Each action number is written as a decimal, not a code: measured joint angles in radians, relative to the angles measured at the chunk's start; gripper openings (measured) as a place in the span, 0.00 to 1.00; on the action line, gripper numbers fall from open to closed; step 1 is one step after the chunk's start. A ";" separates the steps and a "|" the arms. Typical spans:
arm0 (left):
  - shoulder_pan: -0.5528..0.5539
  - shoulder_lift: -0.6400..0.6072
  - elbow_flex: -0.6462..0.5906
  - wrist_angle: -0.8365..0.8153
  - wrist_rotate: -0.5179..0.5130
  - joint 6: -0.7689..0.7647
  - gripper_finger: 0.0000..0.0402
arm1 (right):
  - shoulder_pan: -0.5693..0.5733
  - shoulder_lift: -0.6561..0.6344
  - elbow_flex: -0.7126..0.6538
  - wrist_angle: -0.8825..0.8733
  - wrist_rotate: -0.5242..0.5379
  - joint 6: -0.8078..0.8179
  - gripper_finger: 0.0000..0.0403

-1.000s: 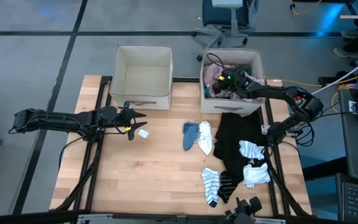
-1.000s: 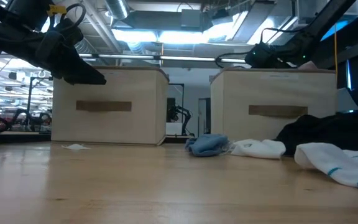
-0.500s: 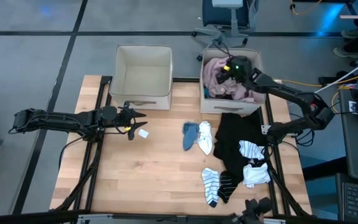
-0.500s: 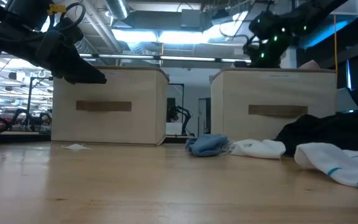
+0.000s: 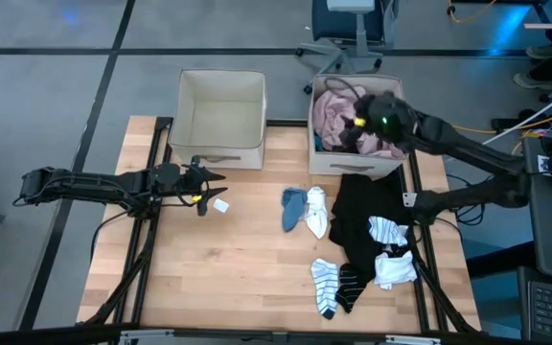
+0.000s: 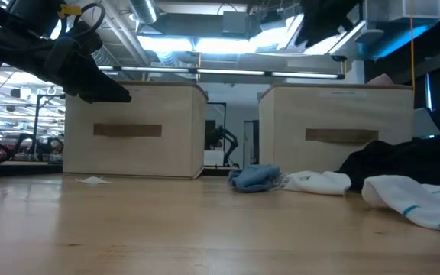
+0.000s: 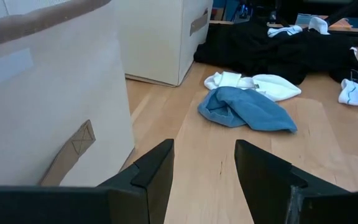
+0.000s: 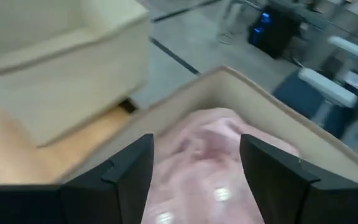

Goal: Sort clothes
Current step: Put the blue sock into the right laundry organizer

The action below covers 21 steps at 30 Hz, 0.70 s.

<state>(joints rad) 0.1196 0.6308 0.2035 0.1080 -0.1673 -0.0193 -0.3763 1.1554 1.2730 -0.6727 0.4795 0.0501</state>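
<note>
A pink shirt [image 5: 332, 107] lies in the right beige bin [image 5: 396, 105], on top of other clothes. My right gripper [image 5: 360, 123] hangs above this bin, open, with nothing between its fingers; its wrist view looks down on the pink shirt [image 8: 210, 149]. On the table lie a blue sock [image 5: 292, 208], a white sock [image 5: 316, 213], a black garment [image 5: 360, 216], striped socks [image 5: 326, 285] and white socks [image 5: 394, 268]. My left gripper [image 5: 217, 178] waits open in front of the left bin [image 5: 220, 144], above the table, pointing at the blue sock [image 7: 247, 109].
The left bin's inside [image 5: 220, 105] shows only bare fabric. A small white tag [image 5: 220, 204] lies on the wood just past my left gripper. Bare wood spreads over the table's left and near-left part [image 5: 218, 278]. An office chair [image 5: 353, 29] stands behind the bins.
My right gripper has risen out of the right bin and drawn back a little toward the table's right edge, tipping and rolling as it went. The pink shirt stays in the bin, now uncovered.
</note>
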 joint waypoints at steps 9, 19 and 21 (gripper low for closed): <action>0.000 0.000 0.000 0.001 0.000 -0.001 0.40 | 0.369 0.009 -0.045 0.010 -0.001 0.149 0.59; 0.000 0.000 0.000 0.003 0.000 -0.004 0.40 | 0.562 0.242 -0.250 0.384 -0.001 0.174 0.59; 0.000 0.000 0.000 0.004 0.000 -0.005 0.40 | 0.569 0.302 -0.252 0.409 -0.001 0.174 0.59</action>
<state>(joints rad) 0.1192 0.6308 0.2035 0.1124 -0.1673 -0.0242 0.1923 1.4574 1.0214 -0.2641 0.4789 0.2241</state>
